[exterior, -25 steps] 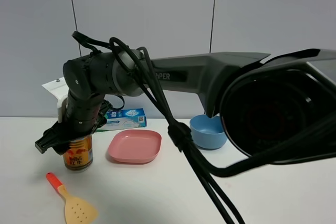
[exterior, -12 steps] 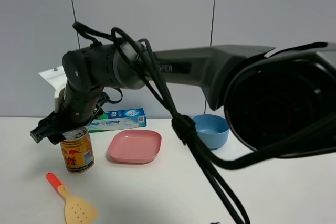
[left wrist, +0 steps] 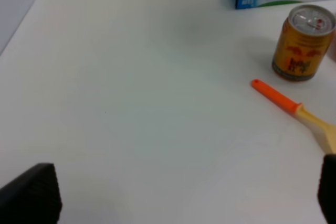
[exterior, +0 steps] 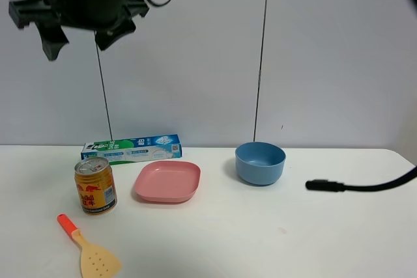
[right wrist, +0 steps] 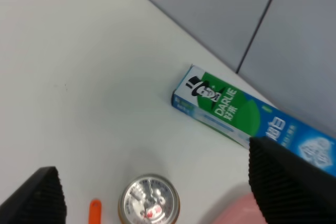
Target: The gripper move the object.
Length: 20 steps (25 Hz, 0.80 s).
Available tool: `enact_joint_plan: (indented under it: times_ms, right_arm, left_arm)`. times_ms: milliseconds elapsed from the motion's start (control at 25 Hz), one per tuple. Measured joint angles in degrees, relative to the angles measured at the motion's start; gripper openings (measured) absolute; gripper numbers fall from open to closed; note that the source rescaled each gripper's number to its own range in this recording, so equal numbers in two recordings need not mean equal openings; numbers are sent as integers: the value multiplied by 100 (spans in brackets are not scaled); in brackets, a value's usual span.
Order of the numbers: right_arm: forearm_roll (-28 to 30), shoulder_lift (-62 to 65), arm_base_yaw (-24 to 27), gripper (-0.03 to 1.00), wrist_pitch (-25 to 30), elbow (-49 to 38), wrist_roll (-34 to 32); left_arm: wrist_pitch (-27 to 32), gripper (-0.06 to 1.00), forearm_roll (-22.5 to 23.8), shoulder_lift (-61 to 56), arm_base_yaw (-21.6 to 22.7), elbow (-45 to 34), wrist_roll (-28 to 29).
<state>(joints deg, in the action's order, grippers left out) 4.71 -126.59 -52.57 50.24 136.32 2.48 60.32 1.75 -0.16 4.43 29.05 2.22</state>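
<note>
The gold Red Bull can (exterior: 96, 185) stands upright on the white table (exterior: 215, 239), left of the pink plate. My right gripper (exterior: 78, 38) hangs high above the can near the top left of the exterior view, open and empty. In the right wrist view its two black fingers (right wrist: 31, 198) frame the can's silver top (right wrist: 149, 204) far below. My left gripper (left wrist: 178, 192) is open and empty high over bare table; the can (left wrist: 304, 43) stands well away from it. The left gripper does not show in the exterior view.
A pink plate (exterior: 167, 181) and a blue bowl (exterior: 260, 163) sit right of the can. A toothpaste box (exterior: 132, 148) lies behind it by the wall. An orange-handled spatula (exterior: 88, 249) lies in front. A black cable (exterior: 358, 187) reaches in from the right.
My right gripper has let go of the can and risen from it to high above the table. The big arm has left the view. The can stays standing.
</note>
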Motion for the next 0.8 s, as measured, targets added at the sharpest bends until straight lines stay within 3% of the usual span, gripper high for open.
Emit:
enact_joint_plan:
  times_ms: [440, 800]
  right_arm:
    - [-6, 1301, 0, 21, 1863, 2, -19]
    - [-5, 1861, -5, 21, 1927, 2, -168]
  left_arm:
    - [0, 100, 0, 0, 0, 0, 0]
    - [0, 100, 0, 0, 0, 0, 0]
